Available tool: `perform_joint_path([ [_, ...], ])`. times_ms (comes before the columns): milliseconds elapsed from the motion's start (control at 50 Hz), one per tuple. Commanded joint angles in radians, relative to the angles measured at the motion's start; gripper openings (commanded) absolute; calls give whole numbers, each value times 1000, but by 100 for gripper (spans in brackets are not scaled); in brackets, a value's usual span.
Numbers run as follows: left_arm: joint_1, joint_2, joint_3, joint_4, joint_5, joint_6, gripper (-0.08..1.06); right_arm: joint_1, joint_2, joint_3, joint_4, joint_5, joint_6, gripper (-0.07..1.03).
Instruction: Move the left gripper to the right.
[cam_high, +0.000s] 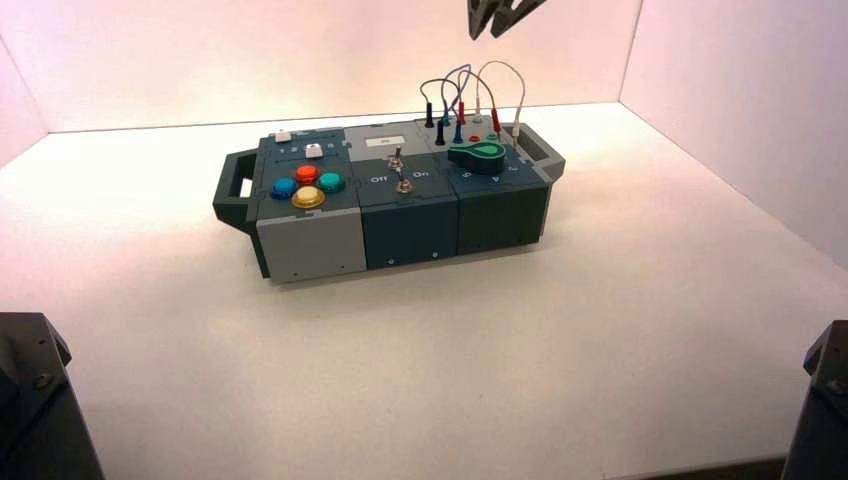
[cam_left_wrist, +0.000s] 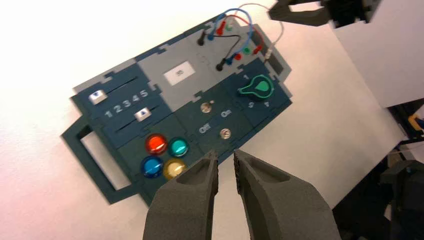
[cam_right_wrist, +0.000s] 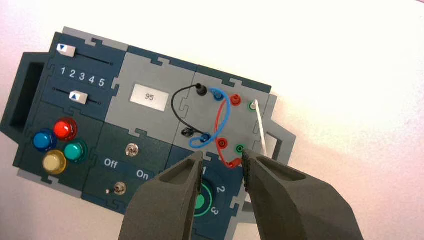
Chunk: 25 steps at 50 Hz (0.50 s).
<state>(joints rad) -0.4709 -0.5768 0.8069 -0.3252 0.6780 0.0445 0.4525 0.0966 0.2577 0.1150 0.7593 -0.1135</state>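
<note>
Bare white tabletop (cam_high: 480, 360) lies open from three to nine o'clock around the dark blue-grey button box (cam_high: 400, 215); at one o'clock looped coloured wires (cam_high: 470, 85) rise as an obstacle.

A robot test booth in a lab

A plain white bench (cam_high: 620, 350) is closed in by white walls (cam_high: 300, 60) at the back and both sides of the frame, evenly lit. At its centre stands a purpose-built practice box (cam_high: 400, 215) of buttons, sliders, switches, a knob and plugged wires.
</note>
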Motion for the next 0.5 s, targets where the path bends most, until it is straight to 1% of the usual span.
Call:
perform_joint_path([
  [20,-35,20,-46,-9,-26,-3,20,-2,-6,-40,2,-6,3,43],
  [200,-77,69,-84,-17,-44,-6,20,0,3,-55,2,-6,3,43],
  [500,-137,183,-150,-20,-71,-6,20,0,8,-66,2,-6,6,43],
])
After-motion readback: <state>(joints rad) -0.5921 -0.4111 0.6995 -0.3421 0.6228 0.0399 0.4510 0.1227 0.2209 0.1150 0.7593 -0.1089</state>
